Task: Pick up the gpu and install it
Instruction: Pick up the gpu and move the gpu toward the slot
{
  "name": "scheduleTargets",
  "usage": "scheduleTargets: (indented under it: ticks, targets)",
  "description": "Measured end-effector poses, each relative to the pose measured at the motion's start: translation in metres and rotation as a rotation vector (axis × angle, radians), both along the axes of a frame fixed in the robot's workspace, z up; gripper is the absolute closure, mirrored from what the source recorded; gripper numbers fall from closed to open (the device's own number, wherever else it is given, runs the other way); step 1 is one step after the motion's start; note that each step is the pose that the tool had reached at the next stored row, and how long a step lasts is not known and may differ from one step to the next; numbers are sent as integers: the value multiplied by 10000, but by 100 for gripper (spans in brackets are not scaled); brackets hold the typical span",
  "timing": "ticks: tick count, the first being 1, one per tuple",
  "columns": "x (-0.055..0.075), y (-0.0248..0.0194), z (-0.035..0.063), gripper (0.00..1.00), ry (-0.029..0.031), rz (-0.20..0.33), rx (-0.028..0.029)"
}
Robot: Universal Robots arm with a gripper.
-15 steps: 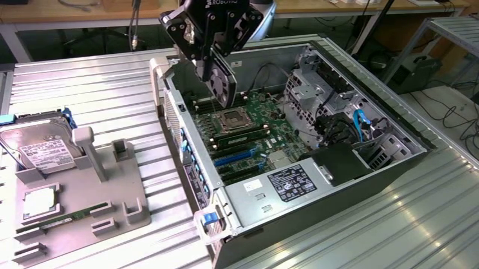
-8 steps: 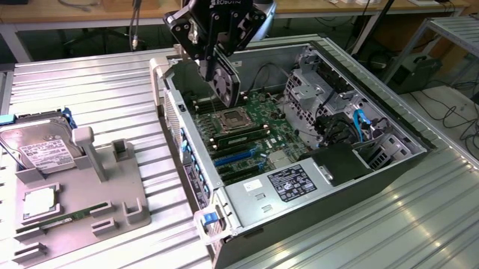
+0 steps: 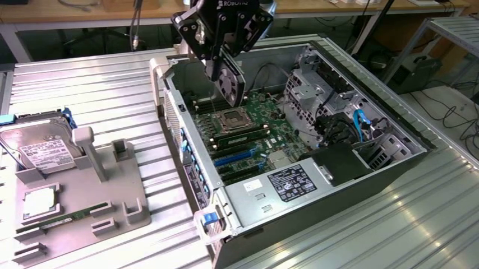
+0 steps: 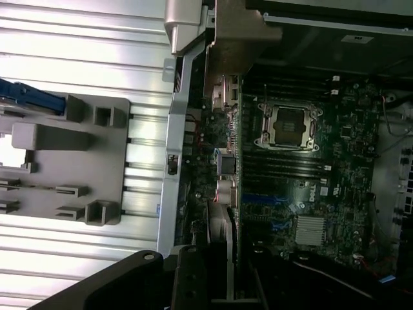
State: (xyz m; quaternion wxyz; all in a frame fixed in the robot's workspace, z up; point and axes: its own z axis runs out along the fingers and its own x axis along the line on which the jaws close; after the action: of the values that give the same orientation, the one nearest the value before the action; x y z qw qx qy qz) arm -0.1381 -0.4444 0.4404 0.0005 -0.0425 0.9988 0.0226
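Observation:
The gpu (image 3: 232,85) hangs on edge below my gripper (image 3: 216,66), its round black fan facing the exterior camera. My gripper is shut on its upper edge. The card is in the air above the open computer case (image 3: 299,224), over the motherboard (image 3: 250,126) close to the case's back wall and clear of the board. In the wrist view the gpu (image 4: 230,255) shows edge-on as a thin pale strip running down toward the motherboard (image 4: 303,161). The blue expansion slots (image 3: 235,158) lie lower on the board, toward the power supply.
The empty processor socket (image 4: 288,126) and memory slots sit mid-board. A drive cage and cables (image 3: 351,123) fill the case's right side. On the exterior view's left a grey holder (image 3: 82,190) carries a hard drive (image 3: 41,148) and a green memory stick (image 3: 64,219).

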Motion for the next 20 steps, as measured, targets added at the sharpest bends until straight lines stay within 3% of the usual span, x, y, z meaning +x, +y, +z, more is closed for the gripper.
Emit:
scheduleTargets:
  ticks: [20]
  targets:
    - [162, 1, -21, 73, 0, -184, 0]
